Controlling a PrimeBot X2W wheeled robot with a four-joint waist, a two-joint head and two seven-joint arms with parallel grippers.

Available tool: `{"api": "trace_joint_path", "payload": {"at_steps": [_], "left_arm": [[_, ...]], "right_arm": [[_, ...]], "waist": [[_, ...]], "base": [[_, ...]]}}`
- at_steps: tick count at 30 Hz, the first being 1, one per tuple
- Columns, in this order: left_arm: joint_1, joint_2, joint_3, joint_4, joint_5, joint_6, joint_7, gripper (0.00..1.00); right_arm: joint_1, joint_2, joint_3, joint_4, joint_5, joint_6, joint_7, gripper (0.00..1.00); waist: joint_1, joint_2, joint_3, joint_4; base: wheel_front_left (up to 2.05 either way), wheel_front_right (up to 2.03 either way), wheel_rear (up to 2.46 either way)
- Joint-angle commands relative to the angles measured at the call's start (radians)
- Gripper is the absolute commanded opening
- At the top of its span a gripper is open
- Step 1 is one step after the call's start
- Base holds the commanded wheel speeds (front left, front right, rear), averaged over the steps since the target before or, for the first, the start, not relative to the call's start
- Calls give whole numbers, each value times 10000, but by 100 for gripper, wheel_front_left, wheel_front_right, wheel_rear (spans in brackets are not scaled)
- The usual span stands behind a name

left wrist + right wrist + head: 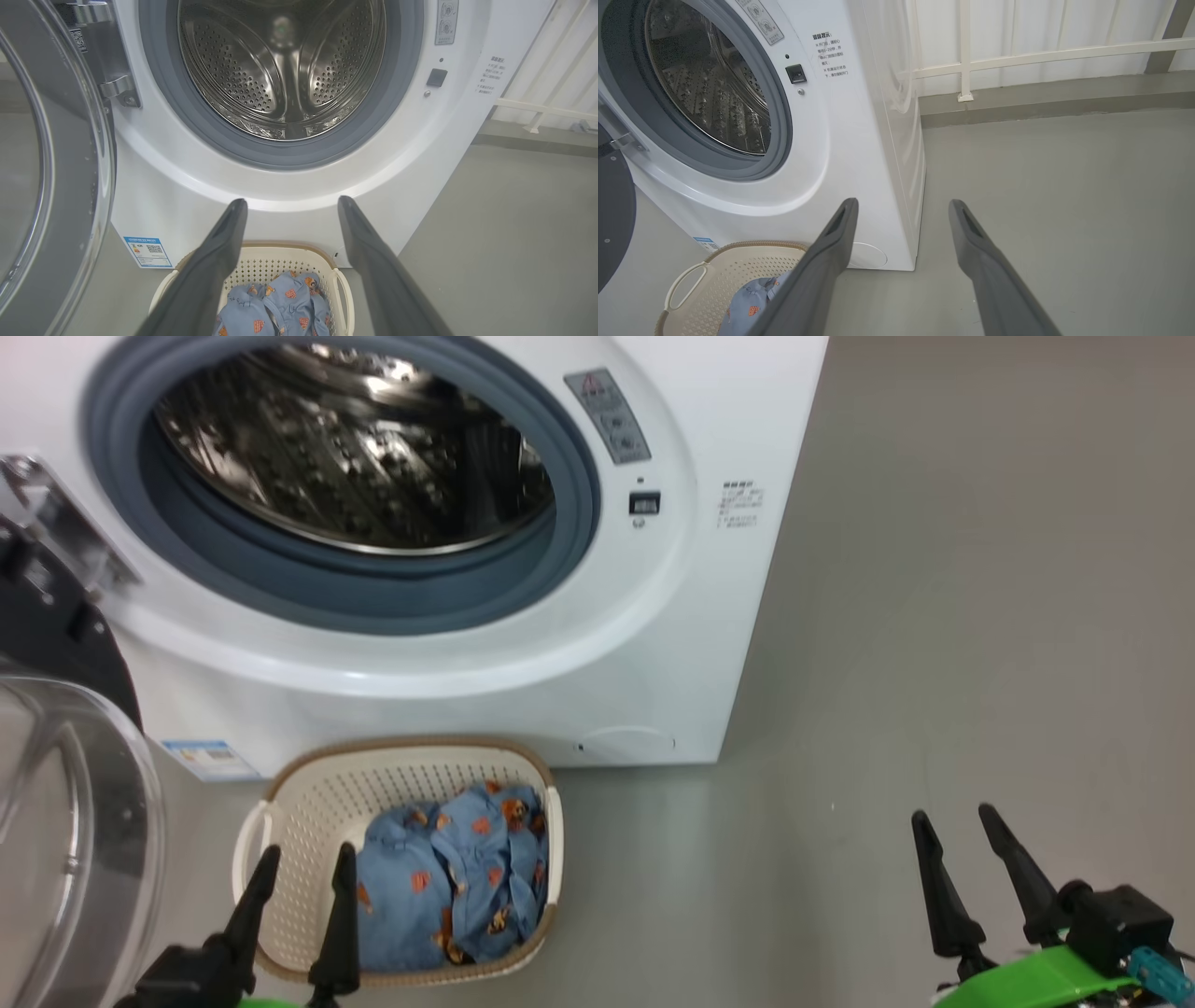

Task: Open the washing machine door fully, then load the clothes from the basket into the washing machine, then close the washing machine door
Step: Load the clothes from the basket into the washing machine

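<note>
**Operator:** Where is the door?

**Spotter:** Your one washing machine door [56, 821] is swung open at the left of the washing machine [653, 644], and its clear glass bowl is the part nearest you. In your left wrist view two metal hinge brackets [119, 88] hold it. The mouth is uncovered, with one grey-blue gasket [355, 593] around one perforated steel drum [355, 439].

**Operator:** And the laundry?

**Spotter:** There is one basket [317, 821] on the floor [980, 616], just in front of the machine and below the opening, with two side handles. The clothes [457, 887] lie inside it as one blue heap, toward its right side. You can't count the separate pieces from here.

**Operator:** And my grippers?

**Spotter:** You have two. Your left gripper [309, 851] hovers over the basket's near left part, fingers apart and holding nothing. Your right gripper [954, 814] is well off to the right over the floor, fingers apart too and empty.

**Operator:** What else is there?

**Spotter:** The machine's front has one blue label sticker [207, 756] at the lower left and one small round flap [627, 744] at the lower right. One white railing [1017, 56] runs behind.
</note>
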Motion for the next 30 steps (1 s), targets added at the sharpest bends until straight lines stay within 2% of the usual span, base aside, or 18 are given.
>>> {"api": "trace_joint_path", "payload": {"at_steps": [1,15,30], "left_arm": [[-509,95,210,-105,-116,-44,-63,100],[-2575,95,-60,951,-251,-109,-63,100],[-3757,95,669,2274,87,-195,-63,100]], "right_arm": [[-405,-48,267,-311,-38,29,-74,100],[-1683,-174,469,-618,-133,29,-74,100],[-2359,-30,595,-767,-171,29,-74,100]], "waist": [[0,0,614,-24],[0,0,3440,-231],[0,0,4860,-687]], "base": [[0,0,0],[0,0,0],[0,0,0]]}}
